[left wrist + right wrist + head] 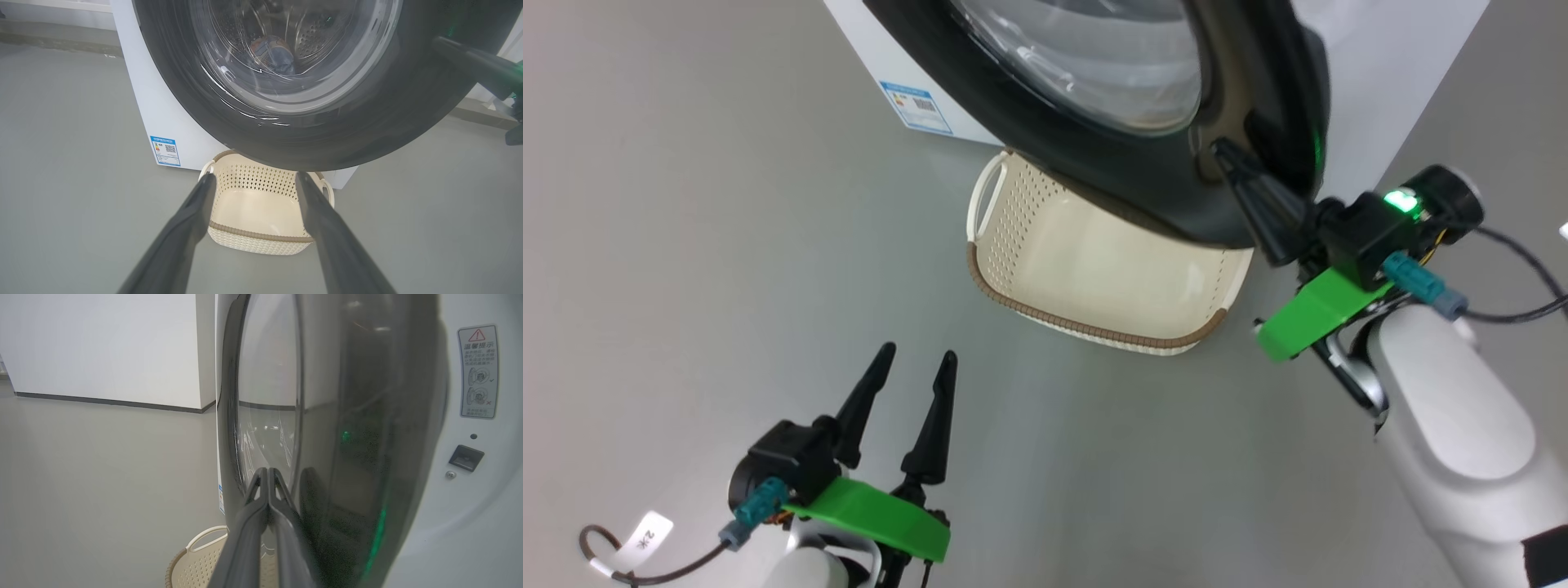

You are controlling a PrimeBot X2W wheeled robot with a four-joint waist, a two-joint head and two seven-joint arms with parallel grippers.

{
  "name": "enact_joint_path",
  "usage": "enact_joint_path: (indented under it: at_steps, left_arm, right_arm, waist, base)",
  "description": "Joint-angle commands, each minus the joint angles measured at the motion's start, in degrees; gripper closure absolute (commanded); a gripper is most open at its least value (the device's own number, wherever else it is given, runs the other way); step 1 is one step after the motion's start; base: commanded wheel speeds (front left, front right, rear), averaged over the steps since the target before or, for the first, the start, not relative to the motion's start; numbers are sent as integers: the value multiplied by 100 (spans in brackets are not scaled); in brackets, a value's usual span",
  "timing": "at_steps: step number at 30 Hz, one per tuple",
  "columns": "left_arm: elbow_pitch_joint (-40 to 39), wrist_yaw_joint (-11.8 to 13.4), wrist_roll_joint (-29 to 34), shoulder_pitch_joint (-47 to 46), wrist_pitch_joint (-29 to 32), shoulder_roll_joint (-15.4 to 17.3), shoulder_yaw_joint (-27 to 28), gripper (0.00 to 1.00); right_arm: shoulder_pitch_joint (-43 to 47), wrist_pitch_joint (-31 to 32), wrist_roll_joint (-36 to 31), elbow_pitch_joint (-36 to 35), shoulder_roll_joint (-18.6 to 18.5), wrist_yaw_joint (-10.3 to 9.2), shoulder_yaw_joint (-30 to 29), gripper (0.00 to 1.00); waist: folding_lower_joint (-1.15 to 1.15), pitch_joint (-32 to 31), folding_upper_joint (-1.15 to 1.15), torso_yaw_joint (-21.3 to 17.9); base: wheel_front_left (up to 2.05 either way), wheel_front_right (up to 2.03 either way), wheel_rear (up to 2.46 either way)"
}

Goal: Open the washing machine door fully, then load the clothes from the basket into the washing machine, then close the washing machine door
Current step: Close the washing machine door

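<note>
The washing machine [882, 49] is a white box. Its door [1111, 171], with a black rim and bulging glass, stands partly swung out over the basket [1021, 220]. The cream basket [253, 212] sits on the floor and holds nothing. Through the glass, bluish clothes [273, 52] lie in the steel drum. My right gripper [1232, 166] is shut, its fingertips resting against the door's outer black rim; in the right wrist view the right gripper [267, 472] lies along the door's face. My left gripper [916, 357] is open above the floor, short of the basket.
Grey floor [686, 245] spreads to the left and front. A blue label [916, 104] marks the machine's lower corner. On the white front panel are a latch slot [466, 457] and a warning sticker [478, 371]. A white wall [102, 347] stands behind.
</note>
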Motion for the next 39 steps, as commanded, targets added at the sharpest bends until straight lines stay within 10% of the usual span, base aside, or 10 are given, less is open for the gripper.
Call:
enact_joint_path:
  at_steps: [1, 39]
  left_arm:
    - [-147, -14, -64, -194, -37, 71, 187, 0]
    - [-258, -14, -587, -879, -37, -64, 2, 0]
  right_arm:
    - [-152, -26, 44, -54, -17, 8, -19, 100]
    - [-3046, -26, -358, 1294, -799, 8, -682, 100]
  waist:
    - [0, 162, 0, 6]
    - [0, 1388, 0, 418]
  base:
    - [0, 0, 0]
    - [0, 0, 0]
